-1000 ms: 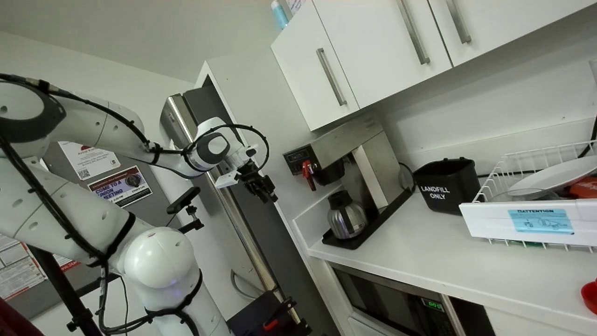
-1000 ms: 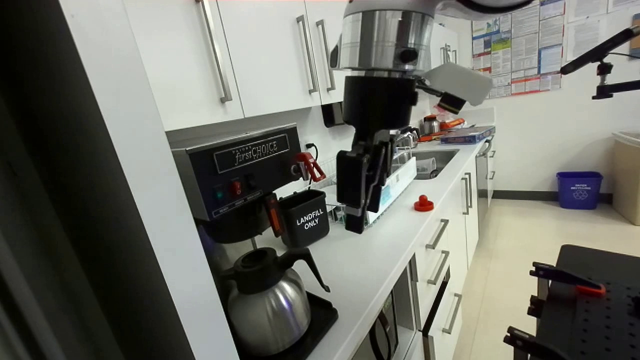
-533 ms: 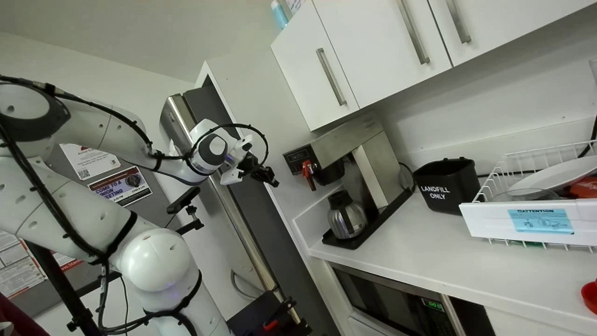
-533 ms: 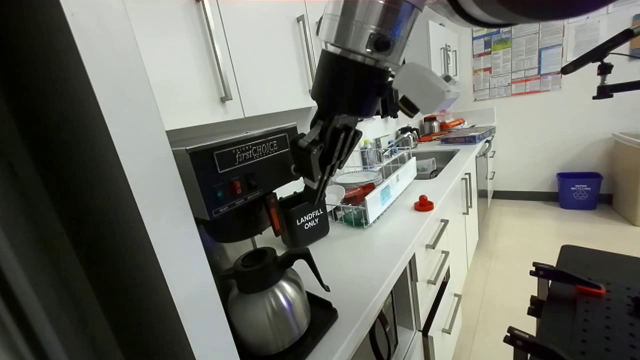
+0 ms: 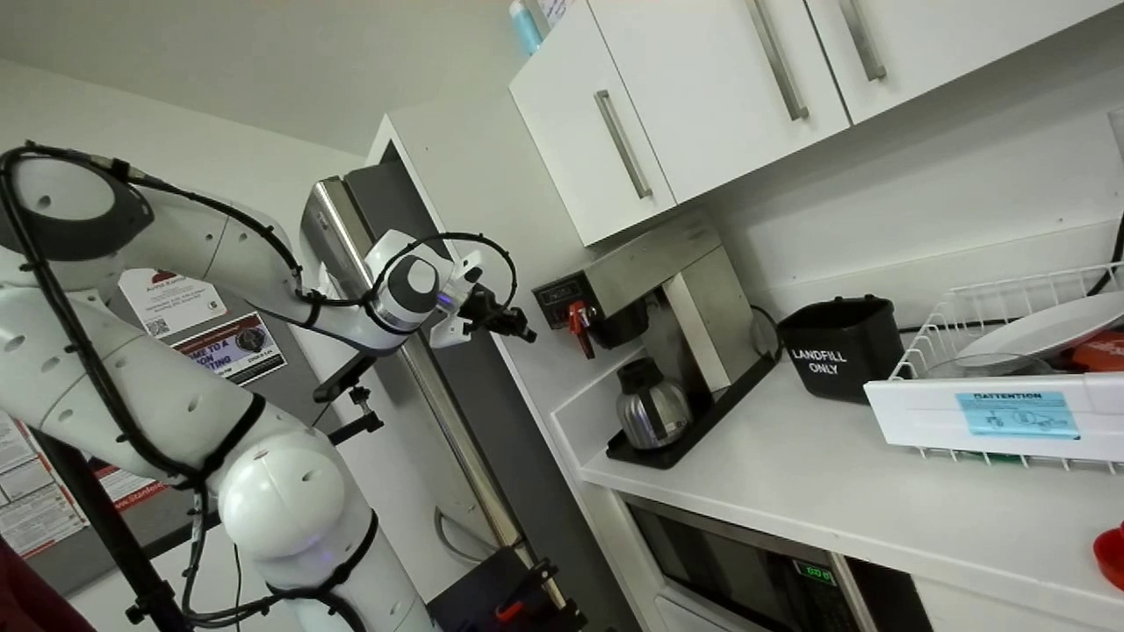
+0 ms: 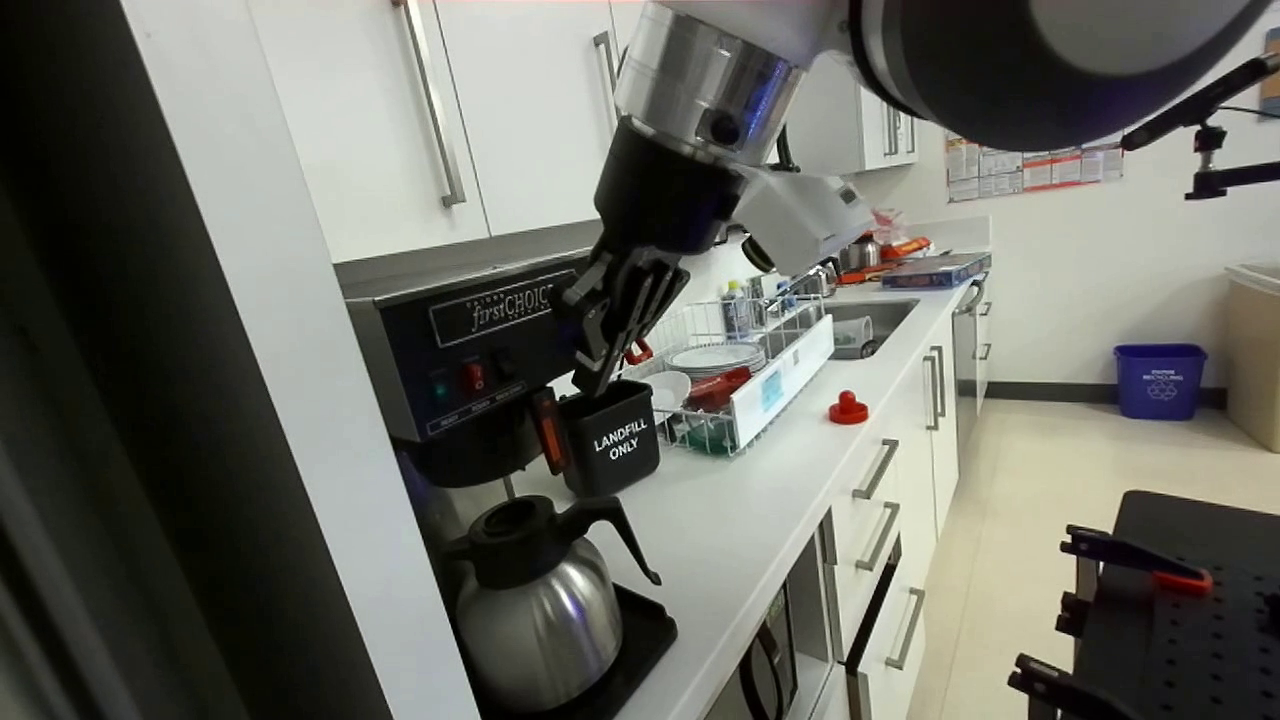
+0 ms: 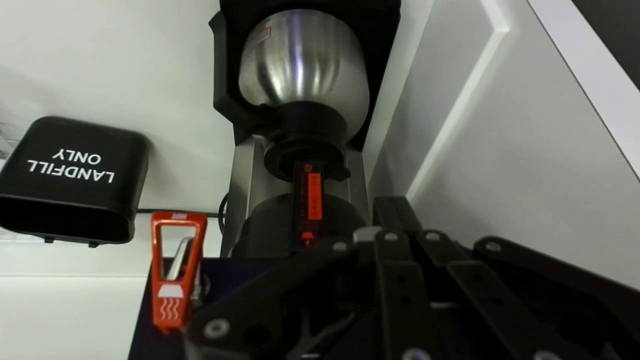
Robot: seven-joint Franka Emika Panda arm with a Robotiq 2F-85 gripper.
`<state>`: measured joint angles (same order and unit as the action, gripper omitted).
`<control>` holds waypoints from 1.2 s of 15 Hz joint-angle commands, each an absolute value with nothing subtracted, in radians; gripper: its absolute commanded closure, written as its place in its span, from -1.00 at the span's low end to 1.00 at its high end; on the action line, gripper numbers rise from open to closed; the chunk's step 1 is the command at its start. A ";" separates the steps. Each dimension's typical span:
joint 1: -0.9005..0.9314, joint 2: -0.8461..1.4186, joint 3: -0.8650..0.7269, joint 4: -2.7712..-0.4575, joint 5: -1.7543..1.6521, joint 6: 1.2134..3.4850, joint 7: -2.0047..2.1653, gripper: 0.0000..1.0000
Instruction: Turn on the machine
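The machine is a silver coffee maker with a black front panel (image 6: 460, 340), seen in both exterior views (image 5: 654, 263). A red switch (image 6: 473, 376) and a small green light (image 6: 440, 388) sit on that panel. Below stands its steel carafe (image 6: 540, 620) with a black lid, on a flat black base (image 5: 672, 455). My gripper (image 6: 596, 382) is tilted in front of the panel's right side; an exterior view leaves a gap between its tips (image 5: 529, 335) and the machine. In the upside-down wrist view the gripper (image 7: 397, 212) is shut, nothing between its fingertips, hiding most of the panel.
A red tap handle (image 7: 175, 280) juts from the machine's front. Beside the machine stands a black bin (image 6: 612, 440), then a white dish rack (image 6: 780, 380). Cupboards (image 5: 702, 105) hang above; a light side wall (image 7: 500, 150) closes one side.
The gripper has closed its fingers, tilted, and moved upward and nearer the machine's front. The machine, carafe and bin have stayed in place.
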<state>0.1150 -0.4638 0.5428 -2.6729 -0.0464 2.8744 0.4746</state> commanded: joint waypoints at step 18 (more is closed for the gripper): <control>-0.211 -0.321 0.828 -2.472 -0.156 2.881 0.642 0.99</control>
